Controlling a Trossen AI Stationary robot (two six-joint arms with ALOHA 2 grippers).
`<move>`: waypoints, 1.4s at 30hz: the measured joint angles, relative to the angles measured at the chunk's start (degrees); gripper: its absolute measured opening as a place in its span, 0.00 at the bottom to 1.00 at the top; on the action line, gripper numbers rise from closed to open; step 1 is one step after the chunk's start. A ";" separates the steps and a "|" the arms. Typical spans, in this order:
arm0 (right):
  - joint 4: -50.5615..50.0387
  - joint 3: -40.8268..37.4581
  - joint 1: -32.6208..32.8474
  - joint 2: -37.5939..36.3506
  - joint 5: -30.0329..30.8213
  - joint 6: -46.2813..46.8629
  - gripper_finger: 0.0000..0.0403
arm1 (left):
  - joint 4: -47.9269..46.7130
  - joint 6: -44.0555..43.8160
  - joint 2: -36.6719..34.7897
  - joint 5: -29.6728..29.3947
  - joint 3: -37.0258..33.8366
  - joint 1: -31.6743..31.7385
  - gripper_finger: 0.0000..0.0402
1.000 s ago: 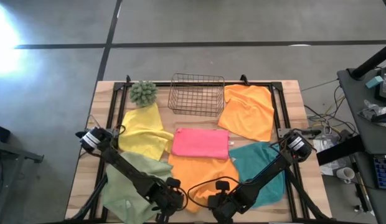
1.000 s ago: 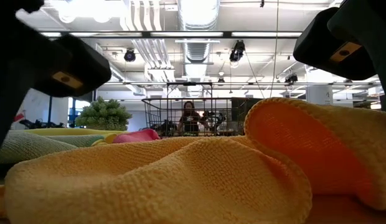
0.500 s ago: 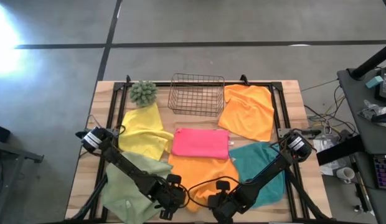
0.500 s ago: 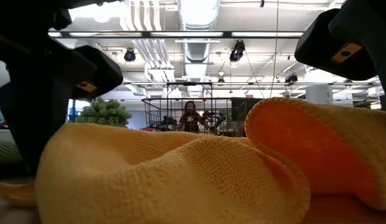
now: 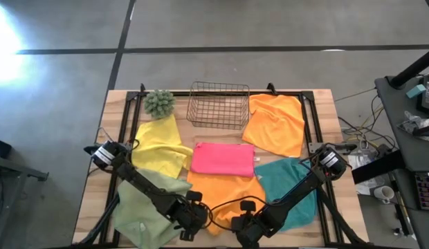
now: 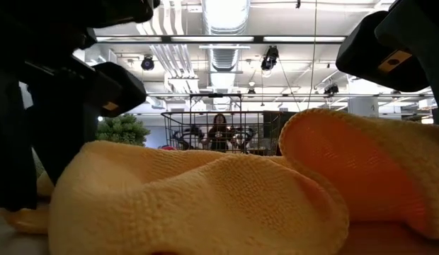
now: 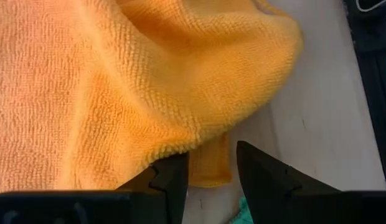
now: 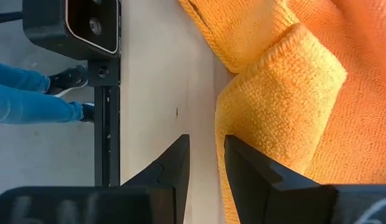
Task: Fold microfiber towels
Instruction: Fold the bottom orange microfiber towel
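Nearest the front edge of the table (image 5: 90, 207): both arms reaching down low, left gripper (image 5: 189, 223) and right gripper (image 5: 243, 228) each at a front corner of the middle orange towel (image 5: 225, 194). Left wrist cam: fingers (image 7: 170, 180) standing a narrow gap apart w/ a little flap of that orange cloth poking in between, can't tell if actually pinched. Right wrist cam: fingers (image 8: 171, 168) also a narrow gap apart, bare wood and rolled orange hem between them, the hem just beside one finger, nothing held. From the low cam, same towel bunched up in big folds, taller hump on the right side. Pale sage green towel (image 5: 142, 211) at front left under the left arm, teal towel (image 5: 290, 187) at front right under the right arm. Further back, mid-table: pink towel (image 5: 223, 158) folded into a neat rectangle, touching the orange one's back edge; yellow towel (image 5: 159, 144) rumpled to its left. Back row: spiky green ball plant (image 5: 159, 102) at left, copper wire basket (image 5: 218, 105) in the centre, second orange towel (image 5: 275, 123) spread loosely at right. Way off in the bg through the basket wires, a person (image 6: 219, 132) in the room.
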 joint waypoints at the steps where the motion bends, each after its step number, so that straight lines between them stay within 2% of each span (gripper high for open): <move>1: -0.04 0.00 -0.02 0.00 0.00 0.02 0.23 | 0.05 0.00 0.00 0.16 -0.11 0.00 0.30; 28: -0.75 0.00 -0.02 0.00 0.00 0.94 0.23 | 0.96 0.36 0.42 0.17 -0.66 -1.49 0.30; 42: -0.91 0.00 0.31 -0.30 -0.46 3.12 0.23 | 2.92 -1.36 4.47 -2.61 -0.55 -0.99 0.29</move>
